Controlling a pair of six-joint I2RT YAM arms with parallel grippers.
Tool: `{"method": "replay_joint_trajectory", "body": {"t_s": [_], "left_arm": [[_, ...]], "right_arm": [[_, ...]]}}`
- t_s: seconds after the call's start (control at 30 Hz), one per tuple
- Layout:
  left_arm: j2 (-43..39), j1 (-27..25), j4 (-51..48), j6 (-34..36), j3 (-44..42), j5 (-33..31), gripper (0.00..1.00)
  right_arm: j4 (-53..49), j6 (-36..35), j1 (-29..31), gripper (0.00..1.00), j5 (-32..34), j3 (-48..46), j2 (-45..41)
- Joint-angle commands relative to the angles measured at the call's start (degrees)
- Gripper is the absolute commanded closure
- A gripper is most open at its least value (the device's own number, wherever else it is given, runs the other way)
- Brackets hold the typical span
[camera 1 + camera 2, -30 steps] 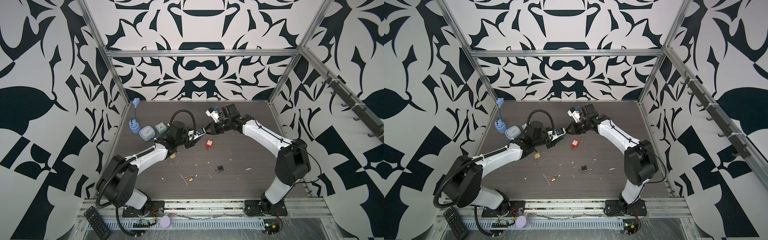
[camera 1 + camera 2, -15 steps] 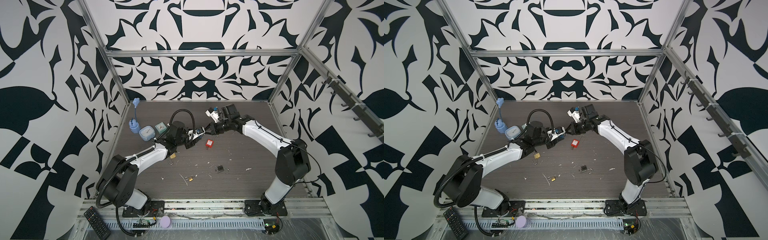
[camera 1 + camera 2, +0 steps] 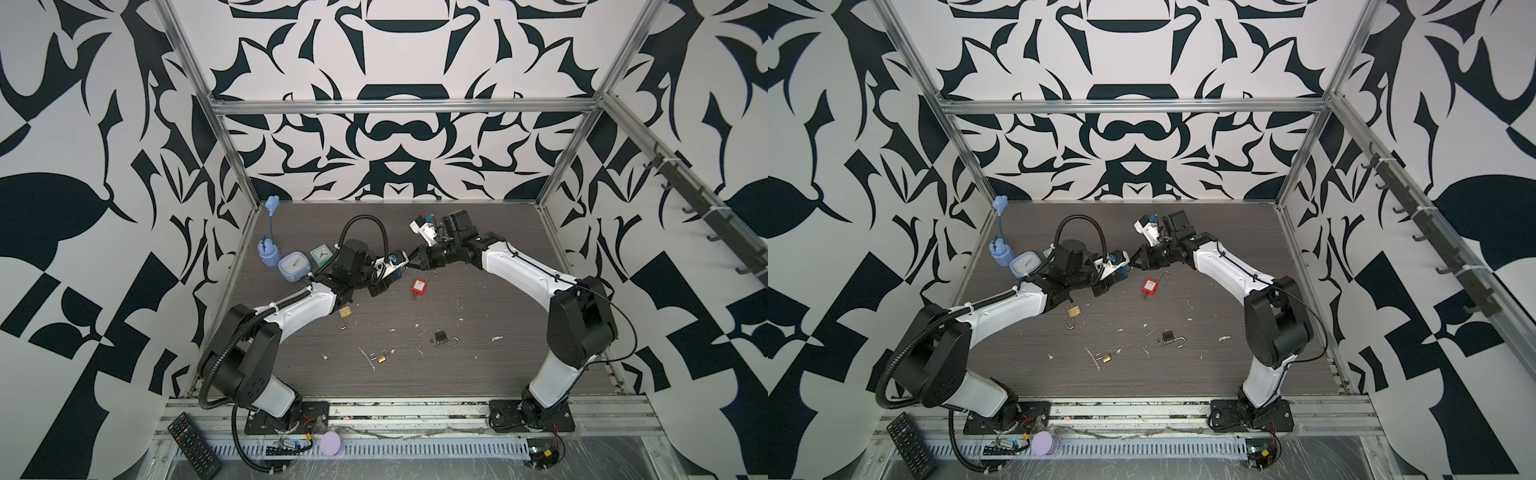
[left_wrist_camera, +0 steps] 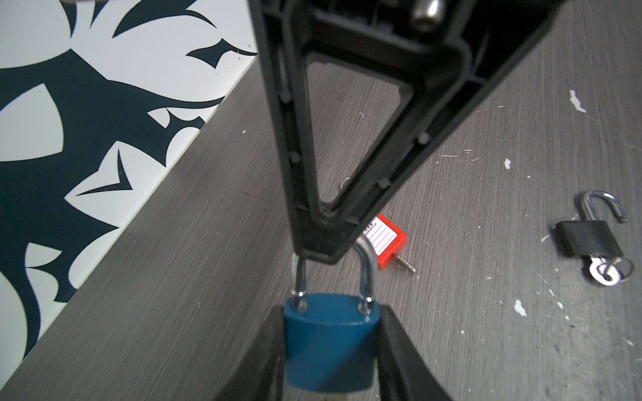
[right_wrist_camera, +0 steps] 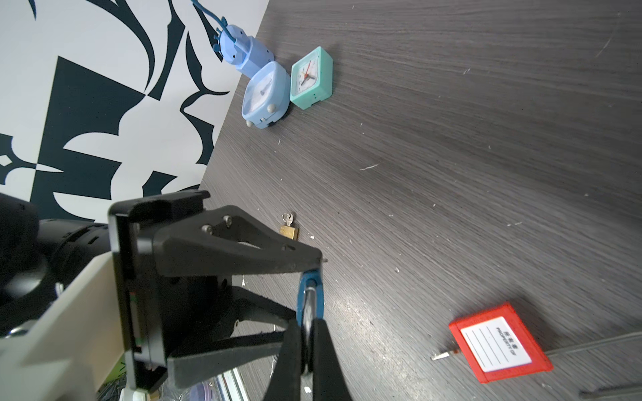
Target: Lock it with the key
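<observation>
Here, left gripper (image 4: 331, 314): we see it pinching the body of the blue padlock (image 4: 330, 347), held up off the surface (image 4: 173, 277).
Shackle (image 4: 368, 274): both legs enter the body.
Key: we cannot tell where it is; only a sliver of metal shows under the body.
Right gripper (image 5: 308, 333): pressed together on the top of the shackle.
Red padlock (image 4: 385, 243): lying on the surface just beyond, apart from both grippers.

The blue padlock (image 4: 330, 343) has a silver loop. The red padlock (image 5: 500, 342) has a white label. The table (image 4: 173, 312) is streaky grey. The walls (image 3: 395, 124) have black-and-white shapes.
</observation>
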Motion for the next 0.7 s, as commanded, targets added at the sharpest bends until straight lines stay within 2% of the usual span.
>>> {"method": "replay_joint_trajectory", "body": {"t_s": [0.0,0.67], "left_arm": [[-1.84,-0.89,24.08,-3.04,8.16,6.58,1.0],[-1.75,-0.86,26.65,-4.54,10.51,5.75,1.0]], "right_arm": [[-6.41,-2.37,4.64,1.0,-4.96,-3.31,3.37],[-3.37,-2.28,5.44,1.0,-6.62,-5.46,5.08]]}}
